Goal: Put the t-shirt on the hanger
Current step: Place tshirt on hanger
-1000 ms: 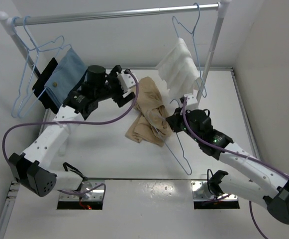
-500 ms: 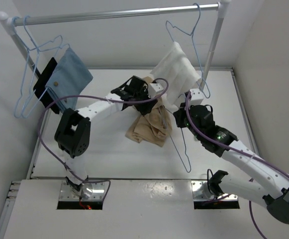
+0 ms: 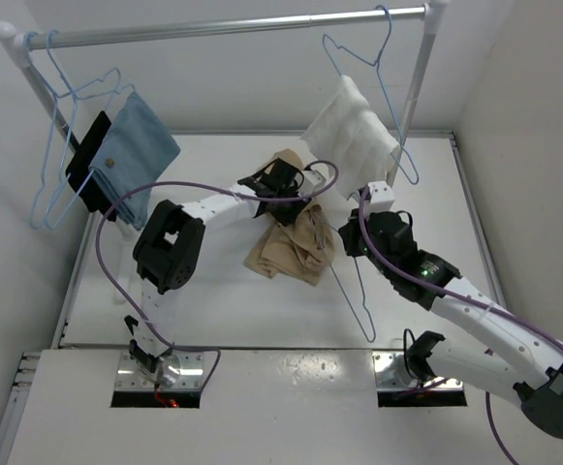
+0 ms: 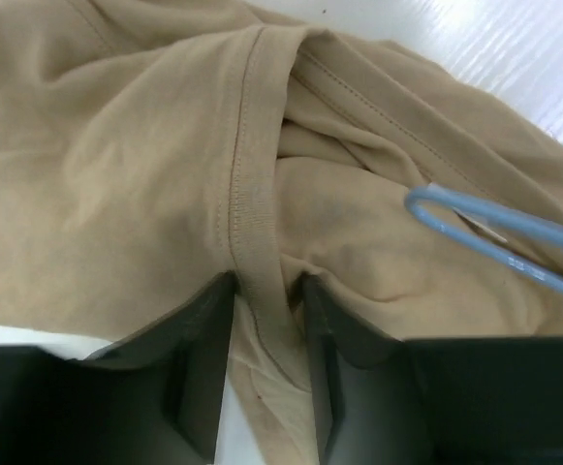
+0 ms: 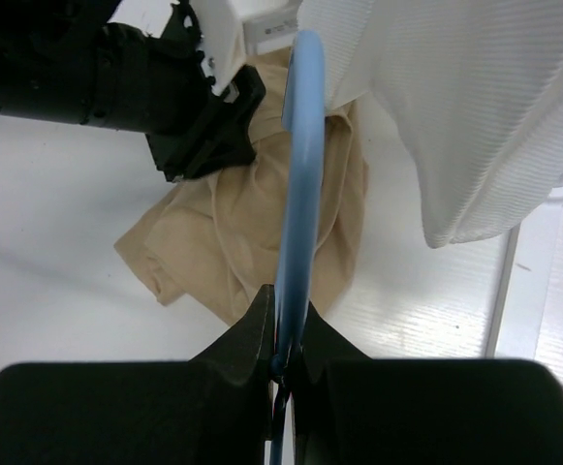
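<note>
Left gripper (image 4: 265, 291) is closing its jaws around a stitched seam fold of the t-shirt (image 3: 286, 250). Right gripper (image 5: 283, 325) is clenched on the light-blue hanger (image 3: 355, 291) wire. The shirt lies crumpled mid-table (image 3: 194, 291), a bit toward the far edge, between the two grippers. The hanger sits at the shirt's right side, its long wire running toward the near edge.

Advice for this step:
- Grab one layer only.
- Lift the seam enough to gape the opening.
- Feed the hanger arm in along the seam; don't push through the pile.

Unclear:
- Whether that seam is collar, sleeve or hem.
- How many layers are between the jaws.
- From above, the left gripper covers its own contact point.
- Can't tell if the wire over the shirt is inside an opening or just on top.
- The white cloth (image 5: 475, 107) blocks the right wrist view's upper right.
</note>
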`<state>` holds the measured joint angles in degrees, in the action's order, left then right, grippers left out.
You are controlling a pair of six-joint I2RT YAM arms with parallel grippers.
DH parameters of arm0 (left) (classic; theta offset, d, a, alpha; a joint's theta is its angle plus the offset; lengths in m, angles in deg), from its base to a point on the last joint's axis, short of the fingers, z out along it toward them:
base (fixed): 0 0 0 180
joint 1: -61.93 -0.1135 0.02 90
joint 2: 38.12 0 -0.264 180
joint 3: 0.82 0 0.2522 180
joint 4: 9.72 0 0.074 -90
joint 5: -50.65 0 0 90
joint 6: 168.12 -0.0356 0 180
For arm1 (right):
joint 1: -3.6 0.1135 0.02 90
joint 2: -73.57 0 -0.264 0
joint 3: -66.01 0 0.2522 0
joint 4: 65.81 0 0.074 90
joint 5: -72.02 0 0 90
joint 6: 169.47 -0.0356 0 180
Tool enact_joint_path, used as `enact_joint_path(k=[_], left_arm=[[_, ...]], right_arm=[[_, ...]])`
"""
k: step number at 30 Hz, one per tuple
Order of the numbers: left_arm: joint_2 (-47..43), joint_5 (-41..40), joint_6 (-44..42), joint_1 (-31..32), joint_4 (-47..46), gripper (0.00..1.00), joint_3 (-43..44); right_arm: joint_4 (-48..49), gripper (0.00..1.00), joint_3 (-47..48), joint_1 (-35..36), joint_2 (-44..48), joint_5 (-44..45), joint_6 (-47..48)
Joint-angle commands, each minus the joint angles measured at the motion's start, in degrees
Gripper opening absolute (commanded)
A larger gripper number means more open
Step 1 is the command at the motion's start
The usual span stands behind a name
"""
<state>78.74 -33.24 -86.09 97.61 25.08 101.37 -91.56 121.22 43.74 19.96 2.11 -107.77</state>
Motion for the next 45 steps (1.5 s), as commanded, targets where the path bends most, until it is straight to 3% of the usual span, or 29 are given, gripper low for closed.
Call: enact_joint_path(k=[1,6,9,12,21,26,30,32,35,41,43,44,45], left_arm=[[0.6,-3.1,-2.0,0.4,-1.7,0.26,-0.3],[-3.6,-3.6,-5.1,0.4,-1.7,0.05,-1.7],[-6.0,-3.1,-5.7,0.4,0.7,0.04,-2.3],[-8.0,-2.4,-5.7,0.4,2.5,0.14,-3.0],[-6.2,-1.9,-6.2,-2.4,3.1,0.20,-5.2],[-5.7,-1.9,-6.2,-2.4,3.7,0.34,-5.2],[-5.7,-3.2,-5.0,-2.4,3.7,0.36,-5.2],[-6.2,-3.2,-4.3,-2.9,4.2,0.30,-5.7],[-7.3,-3.2,-4.2,-2.9,5.7,0.30,-5.7],[-10.8,0.0,-3.6,-2.9,6.4,0.42,-7.7],[-10.8,2.2,-2.4,-2.9,5.8,0.42,-6.1],[-10.0,2.8,-2.4,-2.9,5.8,0.55,-3.4],[-8.2,3.4,-1.9,-2.9,5.8,0.55,-1.5]], right_arm=[[3.6,0.00,-0.7,-0.1,1.0,-2.2,0.0],[5.1,0.00,-0.7,-0.1,-1.7,-9.1,1.8],[6.2,0.00,-0.7,-0.1,-2.6,-9.8,1.8],[7.8,0.00,-0.7,-0.1,-3.2,-9.8,1.8],[10.2,0.00,-2.0,-0.1,-5.1,-9.8,1.2],[10.2,0.00,-3.1,-0.1,-5.1,-9.8,0.7],[9.6,0.00,-3.1,-0.1,-5.1,-10.9,0.7],[9.1,0.00,-3.1,-0.1,-5.1,-10.9,0.7],[9.1,0.00,-3.7,-0.1,-5.1,-10.9,0.7],[7.9,0.00,-3.7,-0.1,-5.1,-11.4,0.2],[7.9,0.00,-3.7,-0.1,-5.1,-11.4,0.2],[7.4,0.00,-4.3,-0.1,-5.1,-11.4,0.2],[7.4,0.00,-4.3,-0.1,-5.1,-11.4,-0.4]])
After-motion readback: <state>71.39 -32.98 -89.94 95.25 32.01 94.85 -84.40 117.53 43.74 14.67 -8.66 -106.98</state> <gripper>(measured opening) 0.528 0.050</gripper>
